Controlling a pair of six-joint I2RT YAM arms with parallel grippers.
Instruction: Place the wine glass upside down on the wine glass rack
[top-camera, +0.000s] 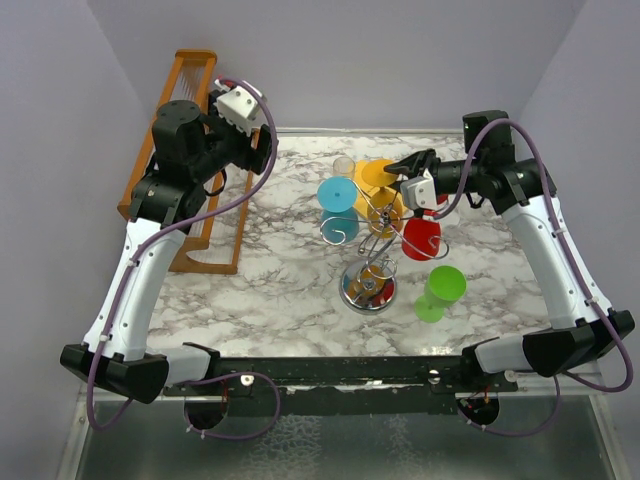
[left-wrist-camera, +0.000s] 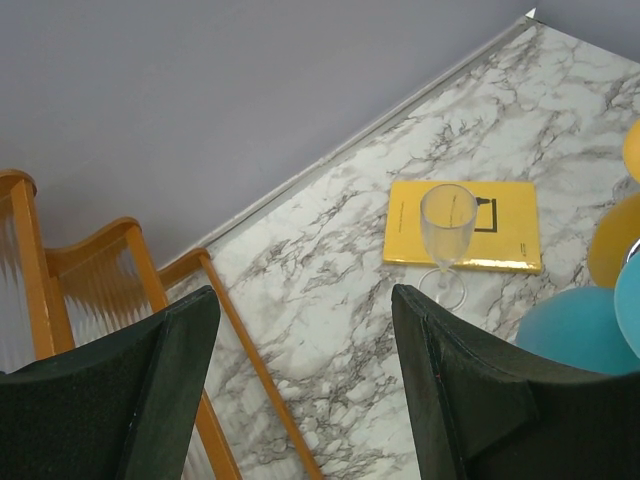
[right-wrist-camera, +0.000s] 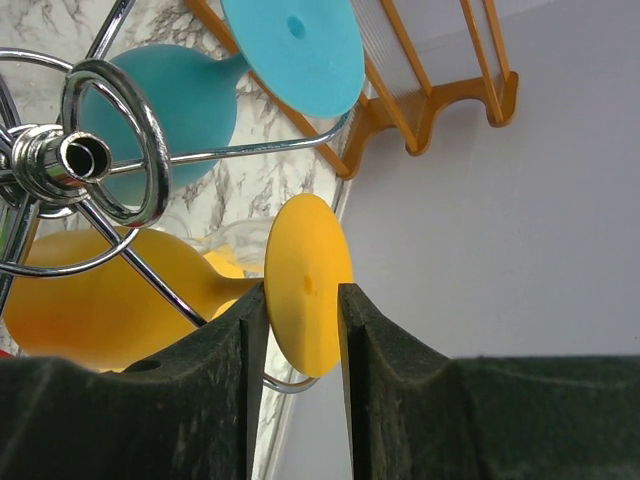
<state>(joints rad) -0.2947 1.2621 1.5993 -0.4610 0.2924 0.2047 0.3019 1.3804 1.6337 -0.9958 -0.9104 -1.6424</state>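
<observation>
The fingers of the right gripper (right-wrist-camera: 302, 300) stand one on each side of the round foot of the yellow wine glass (right-wrist-camera: 100, 300), very close to it. I cannot tell from the pictures if they are pinching the foot or have let it loose.

From the jaws, the long axis of the glass runs away through the short stem to the bowl, which lies among the curled wires of the wine glass rack (right-wrist-camera: 40, 160). In the top view the foot is uppermost and a little to the far side, with the bowl below it toward the central stem. So the glass seems to hang upside down on the far side of the rack, and I judge the placing nearly finished.

The next move depends on this relation. The foot is between the fingers, so the fingers should part fully and then draw back to the right, away from the disc, without dragging it.

The left gripper (left-wrist-camera: 303, 300) is wide apart and empty, well away at the far left beside the orange wooden rack (left-wrist-camera: 235, 340). The right arm is clearly the nearer one.
</observation>
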